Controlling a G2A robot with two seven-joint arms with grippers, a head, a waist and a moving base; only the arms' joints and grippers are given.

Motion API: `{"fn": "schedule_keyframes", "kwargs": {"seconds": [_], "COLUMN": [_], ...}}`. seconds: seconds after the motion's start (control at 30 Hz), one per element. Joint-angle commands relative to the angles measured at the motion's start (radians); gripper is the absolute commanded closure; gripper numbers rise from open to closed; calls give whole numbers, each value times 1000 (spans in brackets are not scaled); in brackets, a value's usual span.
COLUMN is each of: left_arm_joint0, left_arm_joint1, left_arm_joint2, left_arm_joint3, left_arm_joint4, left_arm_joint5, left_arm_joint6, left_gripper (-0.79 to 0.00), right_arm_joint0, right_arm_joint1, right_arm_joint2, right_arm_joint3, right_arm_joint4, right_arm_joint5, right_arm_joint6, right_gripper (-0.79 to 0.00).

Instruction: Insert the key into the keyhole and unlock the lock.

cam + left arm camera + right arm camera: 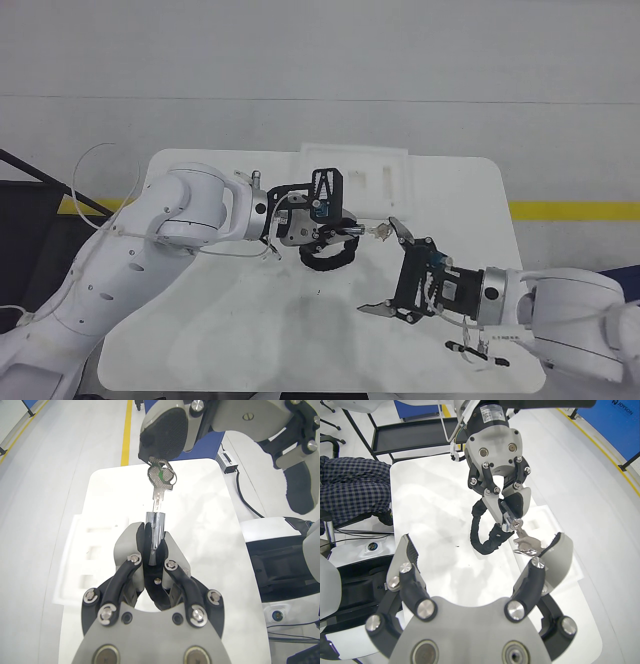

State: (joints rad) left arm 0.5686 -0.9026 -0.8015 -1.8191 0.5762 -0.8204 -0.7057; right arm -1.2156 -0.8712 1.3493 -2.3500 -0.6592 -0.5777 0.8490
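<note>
**Operator:** Status, left claw?

**Technician:** Clamped on chrome cylindrical lock barrel with black sleeved cable, over white counter.

**Operator:** Location, flat silver metal key?

**Technician:** Seated in keyhole, head protruding. Right claw spread wide apart; one fingertip touching key head.

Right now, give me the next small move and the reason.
Probably close the right gripper on the key. The key already sits in the lock, which the left gripper clamps, but the right jaws stand wide open, so nothing can turn it yet.
</note>
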Motion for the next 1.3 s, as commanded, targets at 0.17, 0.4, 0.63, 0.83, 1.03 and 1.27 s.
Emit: {"fn": "schedule_keyframes", "kwargs": {"seconds": [0.17, 0.4, 0.63, 0.83, 1.03, 1.27], "left_arm_joint0": [-11, -17, -20, -29, -35, -39], "left_arm_joint1": [5, 12, 16, 15, 15, 16], "left_arm_joint2": [3, -1, 1, 9, 11, 15], "left_arm_joint3": [-19, -31, -27, -17, -10, -3], "left_arm_joint4": [-44, -107, -145, -166, -180, -190], "left_arm_joint5": [-51, -66, -79, -90, -97, -102], "left_arm_joint6": [-71, -123, -144, -149, -149, -151], "left_gripper": [0, 0, 0, 0, 0, 0], "right_arm_joint0": [11, 41, 66, 75, 90, 104], "right_arm_joint1": [10, 15, 14, 14, 15, 15], "right_arm_joint2": [70, 35, 1, -20, -38, -57], "right_arm_joint3": [0, 0, 0, 0, 0, 0], "right_arm_joint4": [-24, -96, -185, -259, -302, -332], "right_arm_joint5": [-79, -146, -146, -149, -158, -165], "right_arm_joint6": [-6, 19, -7, -22, -26, -40], "right_gripper": [-785, -366, -305, -262, -280, -219]}}
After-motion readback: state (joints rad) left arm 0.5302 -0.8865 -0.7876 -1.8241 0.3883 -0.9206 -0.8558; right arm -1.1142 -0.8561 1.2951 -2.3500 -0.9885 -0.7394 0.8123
